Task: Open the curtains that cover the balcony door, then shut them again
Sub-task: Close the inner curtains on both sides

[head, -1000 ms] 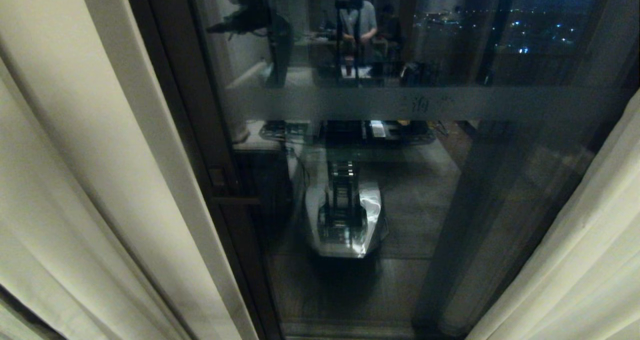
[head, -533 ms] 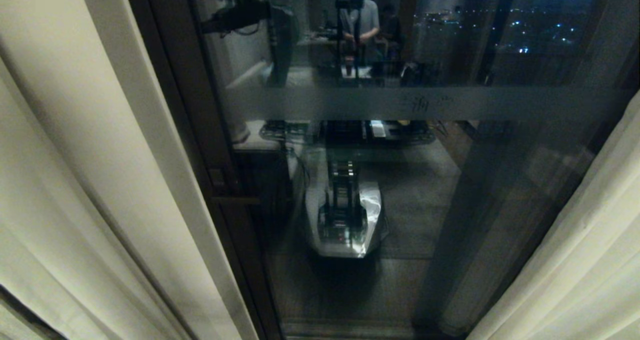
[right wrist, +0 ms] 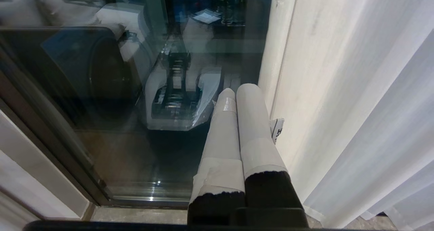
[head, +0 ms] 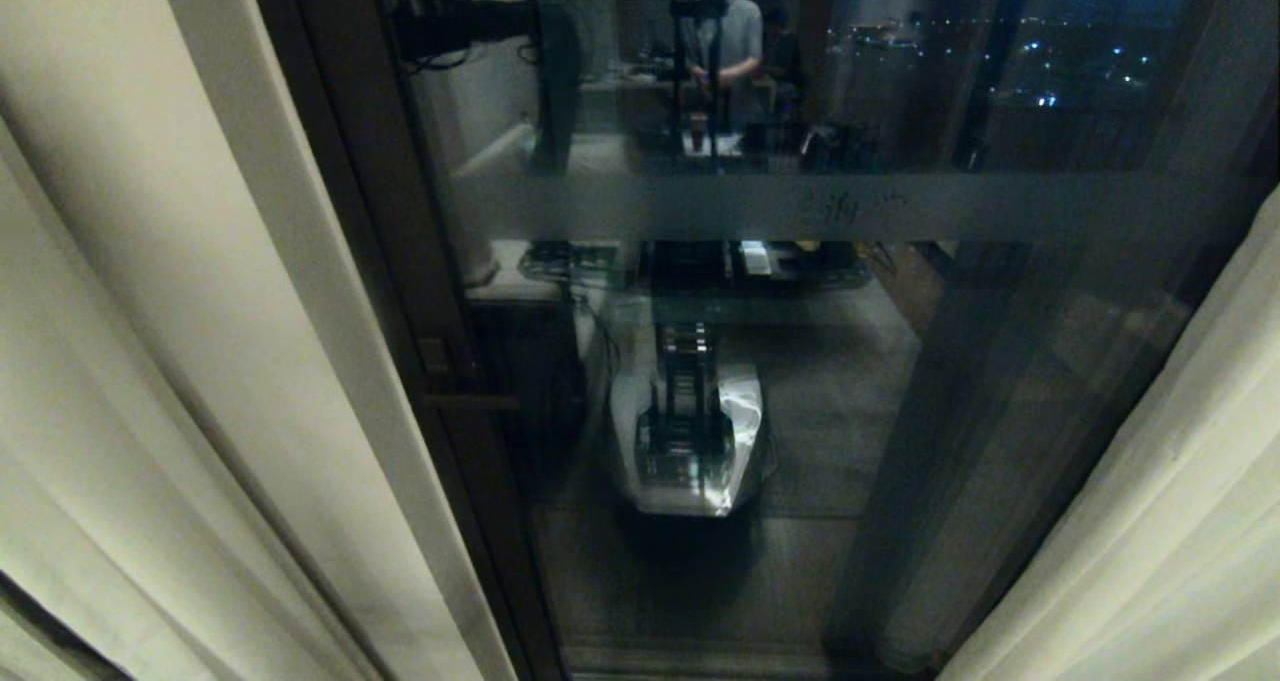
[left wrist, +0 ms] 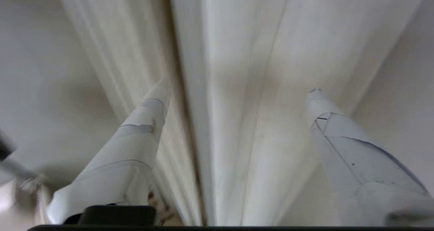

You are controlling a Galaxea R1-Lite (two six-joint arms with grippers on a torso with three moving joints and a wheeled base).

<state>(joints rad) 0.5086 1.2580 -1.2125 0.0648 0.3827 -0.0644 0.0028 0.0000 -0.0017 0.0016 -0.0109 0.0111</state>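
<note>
The curtains hang parted in the head view, the left panel (head: 150, 311) and the right panel (head: 1180, 481) framing the balcony door (head: 330, 211) with its dark frame and reflective glass. Neither gripper shows directly there. Only a dark reflection of my left arm (head: 450, 26) sits high in the glass, near the left panel. In the left wrist view my left gripper (left wrist: 239, 88) stands open, its white-taped fingers (left wrist: 142, 132) spread before the cream pleats of the curtain (left wrist: 217, 37), with nothing held. My right gripper (right wrist: 237, 88) hangs shut and empty between the glass (right wrist: 101, 88) and the right curtain (right wrist: 339, 88).
The glass mirrors my own base (head: 690, 431), a table, and a person (head: 725, 31) standing behind me. The door's bottom track (right wrist: 149, 198) and a strip of stone floor (right wrist: 135, 215) lie below the right gripper. A small label (right wrist: 277, 129) sticks out beside the right curtain.
In the glass, the reflection of my left arm has slid left and up toward the left curtain. The curtains, the door and the right arm have stayed put.
</note>
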